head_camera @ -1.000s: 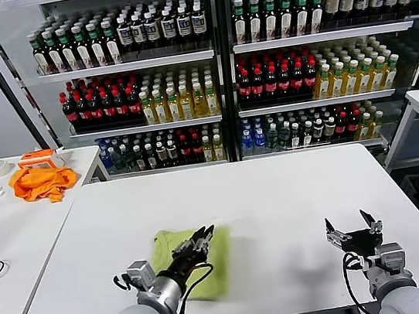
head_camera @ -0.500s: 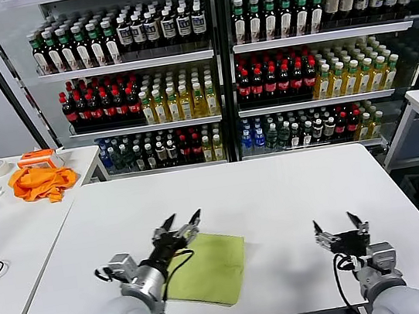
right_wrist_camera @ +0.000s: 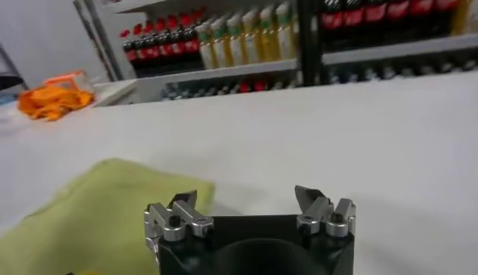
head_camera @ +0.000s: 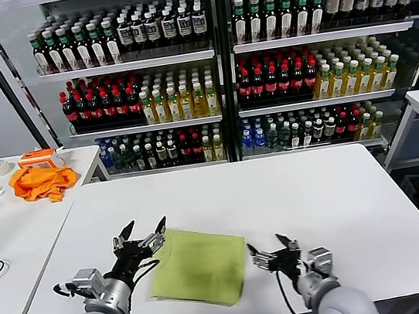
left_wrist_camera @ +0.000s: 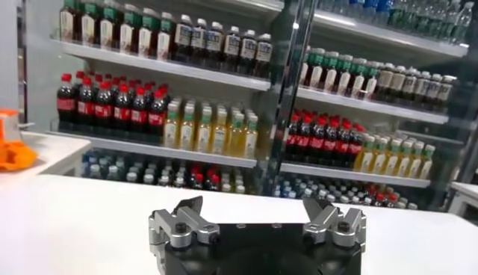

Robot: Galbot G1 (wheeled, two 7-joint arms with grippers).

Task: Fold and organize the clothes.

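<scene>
The white table [head_camera: 292, 192] carries the folded lime T-shirt [head_camera: 201, 263] at its near edge, left of centre, lying flat as a rough rectangle with no print showing. Far behind stand the drink shelves [head_camera: 213, 70]; on the side table at far left lies an orange garment [head_camera: 40, 182], not part of this job.

The left gripper [head_camera: 141, 234] hovers at the shirt's left edge, jaws spread wide, holding nothing. The right gripper [head_camera: 268, 249] sits just beside the shirt's right edge, jaws likewise spread and empty.

Judged step: squaring or repositioning the finished fold. Procedure:
- Approach low, level with the tabletop.
- Pinch all layers at one edge, not the top layer alone.
- Move both sides together so the fold does not skew or open.
</scene>
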